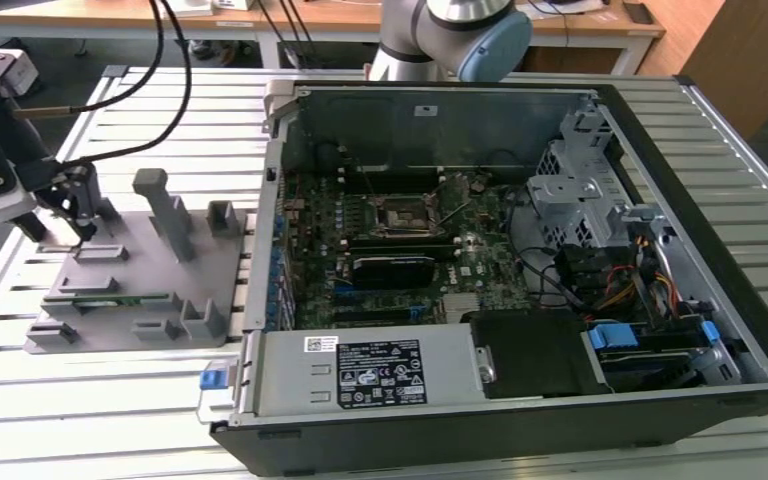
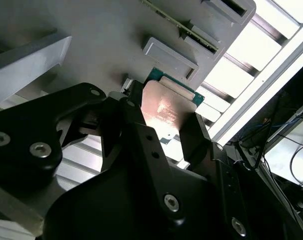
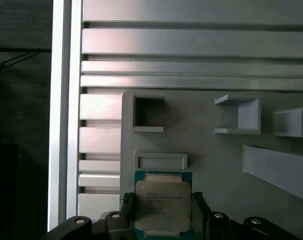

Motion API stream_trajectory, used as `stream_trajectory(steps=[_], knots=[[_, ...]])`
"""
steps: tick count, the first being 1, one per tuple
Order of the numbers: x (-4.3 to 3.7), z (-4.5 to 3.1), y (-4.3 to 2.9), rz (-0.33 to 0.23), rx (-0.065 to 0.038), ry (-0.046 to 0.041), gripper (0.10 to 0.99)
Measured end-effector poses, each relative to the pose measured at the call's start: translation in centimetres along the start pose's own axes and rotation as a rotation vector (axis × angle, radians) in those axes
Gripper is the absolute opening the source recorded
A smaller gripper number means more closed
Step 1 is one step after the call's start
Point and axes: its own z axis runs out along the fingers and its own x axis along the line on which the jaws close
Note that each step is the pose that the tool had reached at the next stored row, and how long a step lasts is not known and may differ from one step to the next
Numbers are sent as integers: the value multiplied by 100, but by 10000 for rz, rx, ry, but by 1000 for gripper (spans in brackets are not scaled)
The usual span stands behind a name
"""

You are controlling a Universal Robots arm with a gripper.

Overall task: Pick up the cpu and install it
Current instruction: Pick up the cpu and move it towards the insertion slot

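The tool (image 3: 163, 202) grips the cpu (image 3: 162, 210) lying flat, silver top upward.

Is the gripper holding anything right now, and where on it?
Yes: the flat square cpu with silver metal top and green rim, clamped between the gripper's fingers at two opposite side edges, at the grey plastic fixture.

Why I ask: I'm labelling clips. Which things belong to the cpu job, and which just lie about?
Job: cpu, gripped by the hand; grey fixture plate; motherboard socket.
Lying about: power supply; drive cage; cables.
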Motion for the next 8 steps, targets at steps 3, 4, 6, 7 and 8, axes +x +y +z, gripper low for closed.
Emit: stream_trajectory(steps=[3, 4, 6, 7, 8], knots=[[0, -48, 3, 1, 0, -1, 541], [1, -66, 4, 1, 0, 0, 541], [1, -108, 5, 1, 0, 1, 541], [1, -129, 6, 1, 0, 0, 541], [1, -151, 7, 1, 0, 0, 541]])
